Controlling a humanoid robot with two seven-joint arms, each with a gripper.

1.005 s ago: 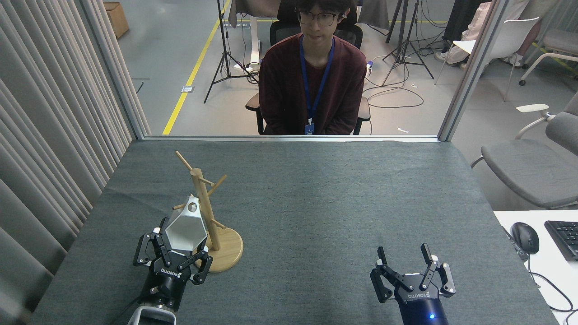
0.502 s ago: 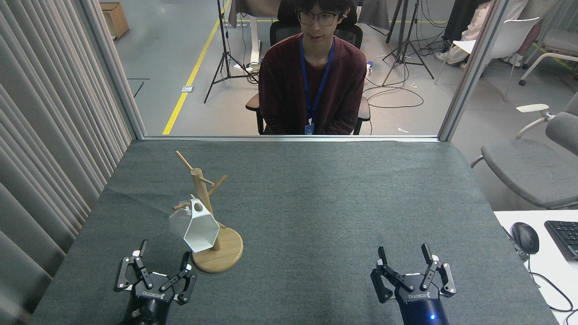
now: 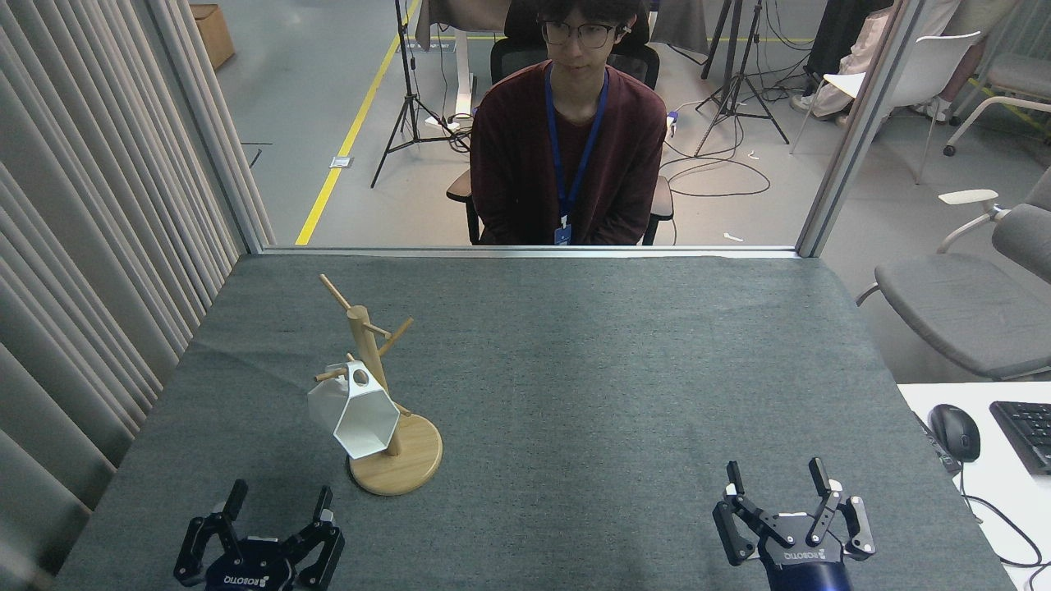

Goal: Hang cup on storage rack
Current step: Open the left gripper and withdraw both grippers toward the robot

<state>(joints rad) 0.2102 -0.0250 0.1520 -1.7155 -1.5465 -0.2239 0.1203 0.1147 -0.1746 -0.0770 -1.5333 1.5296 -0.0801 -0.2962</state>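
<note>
Near the surface's left edge | cup (image 3: 355, 414) hangs by its pierced tab on storage rack (image 3: 374, 386) peg | left claw (image 3: 275, 538) open, empty | right claw (image 3: 780, 505) open, empty

Left gripper (image 3: 275, 505): let go of the white faceted cup (image 3: 353, 412), drawn back toward the near edge, fingers apart.
White faceted cup: now hanging on the light wooden mug tree (image 3: 374, 386).
Right gripper (image 3: 778, 486): shifted right and nearer.

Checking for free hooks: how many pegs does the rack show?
6 visible on the storage rack: upper left, two upper right, two left by the cup, one low right. Others may be hidden.
</note>
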